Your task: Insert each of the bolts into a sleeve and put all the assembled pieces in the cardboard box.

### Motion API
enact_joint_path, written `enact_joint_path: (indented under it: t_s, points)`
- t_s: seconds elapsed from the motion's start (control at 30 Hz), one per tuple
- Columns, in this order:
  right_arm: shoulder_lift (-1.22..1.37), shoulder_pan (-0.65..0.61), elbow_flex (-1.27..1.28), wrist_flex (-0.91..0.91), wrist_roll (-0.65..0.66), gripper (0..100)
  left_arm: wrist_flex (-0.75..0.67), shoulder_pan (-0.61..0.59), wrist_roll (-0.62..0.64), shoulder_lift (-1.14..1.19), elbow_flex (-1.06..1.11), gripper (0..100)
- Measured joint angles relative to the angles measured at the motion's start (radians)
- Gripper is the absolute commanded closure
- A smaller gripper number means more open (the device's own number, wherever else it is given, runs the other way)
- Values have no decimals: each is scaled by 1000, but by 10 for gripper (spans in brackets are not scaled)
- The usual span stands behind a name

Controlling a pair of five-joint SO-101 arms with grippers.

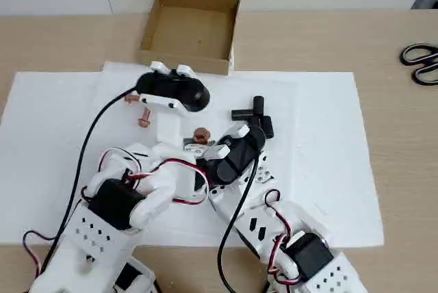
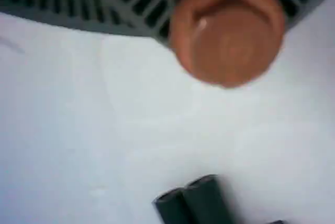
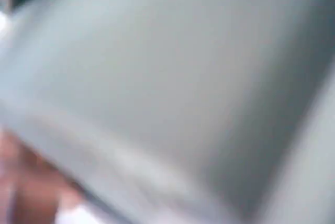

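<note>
While the copper bolt sits just beside the right claw, whose grip I cannot tell, grasp it near the head, leaving the shank free for the black sleeves nearby.

Glossy coppery bolt, matt black sleeves, brown cardboard box.

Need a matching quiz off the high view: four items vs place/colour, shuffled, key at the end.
Things:
1. cardboard box
2. scissors
3. sleeves
4. loose bolts

Descriptions:
A. copper, on the white sheet, left of the sleeves
B. on the bare tabletop, right edge of the view
C. black, clustered on the white sheet
D. far side of the table, nothing inside

Pairs: 1-D, 2-B, 3-C, 4-A
</note>
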Motion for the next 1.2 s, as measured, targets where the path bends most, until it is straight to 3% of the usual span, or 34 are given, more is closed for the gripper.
enact_joint_path:
  t_s: [0.4,0.63,0.73,0.97,1.2]
  points:
    - [-3,3,-3,0,0,995,120,-29,-11,9,-94,840]
    - [-2,5,-2,0,0,995,233,-91,-8,8,-184,709]
    - [-2,3,-3,0,0,995,275,-118,-20,8,-192,703]
    - [9,124,-3,21,0,995,299,-410,-281,8,-192,705]
    - [275,249,-149,127,21,995,301,-651,-319,8,-192,705]
